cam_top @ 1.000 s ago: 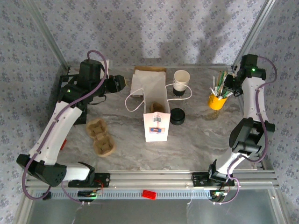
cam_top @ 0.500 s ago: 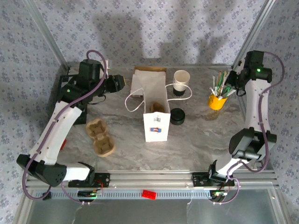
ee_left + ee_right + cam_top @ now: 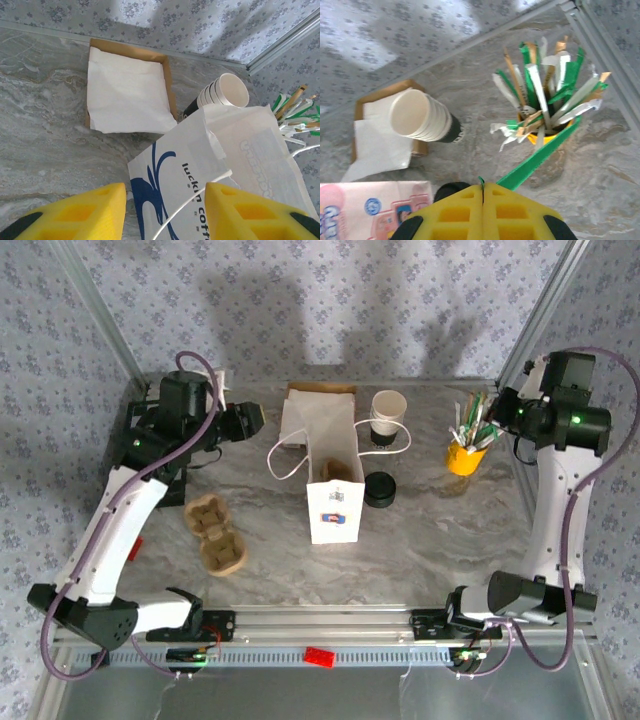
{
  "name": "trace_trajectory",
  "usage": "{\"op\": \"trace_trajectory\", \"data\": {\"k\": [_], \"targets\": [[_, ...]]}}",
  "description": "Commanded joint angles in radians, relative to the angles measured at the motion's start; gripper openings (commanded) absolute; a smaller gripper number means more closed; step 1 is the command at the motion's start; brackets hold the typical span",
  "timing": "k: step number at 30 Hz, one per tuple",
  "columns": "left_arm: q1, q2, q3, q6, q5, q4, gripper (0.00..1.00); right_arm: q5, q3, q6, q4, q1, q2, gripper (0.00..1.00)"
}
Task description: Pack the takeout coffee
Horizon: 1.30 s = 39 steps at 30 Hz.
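- Top external view: a white paper bag (image 3: pixel 335 502) stands mid-counter (image 3: pixel 440 540)
- Takeout coffee (image 3: pixel 380 489), seen from above as a round black lid, stands upright just beside the bag's right side, with its long axis vertical
- Left arm's fingers (image 3: pixel 75 210) hang part open and empty, behind the bag to its left, and the bag stands between them and the coffee
- Right arm's fingers (image 3: pixel 455 210) are closed, apparently pinching a green-wrapped stick (image 3: pixel 540 155), well to the bag's right and further back
- Since the coffee lies on the right arm's side of the bag, that arm looks better placed to reach it
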Motion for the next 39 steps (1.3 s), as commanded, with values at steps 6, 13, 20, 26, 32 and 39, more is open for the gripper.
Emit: {"op": "trace_trajectory", "data": {"k": [6,13,20,26,32,39], "targets": [[0.008,-0.062,-0.053,-0.035,0.011,-0.019,0.45,-0.152,0.015,0.074,0.044,0.128,-0.104,0.0],[0.008,-0.101,-0.119,-0.076,-0.019,-0.005,0.45,-0.259,0.042,0.108,0.148,0.327,-0.148,0.0],[0.008,-0.124,-0.16,-0.104,-0.041,0.006,0.45,-0.279,0.086,0.118,0.249,0.501,-0.145,0.0],[0.01,-0.139,-0.165,-0.109,-0.062,0.004,0.45,-0.292,0.133,0.113,0.287,0.613,-0.106,0.0],[0.009,-0.155,-0.181,-0.107,-0.09,-0.003,0.45,-0.215,0.138,0.091,0.157,0.694,-0.049,0.0],[0.013,-0.159,-0.199,-0.102,-0.108,-0.006,0.46,-0.143,0.071,0.083,0.08,0.726,-0.032,0.0]]}}
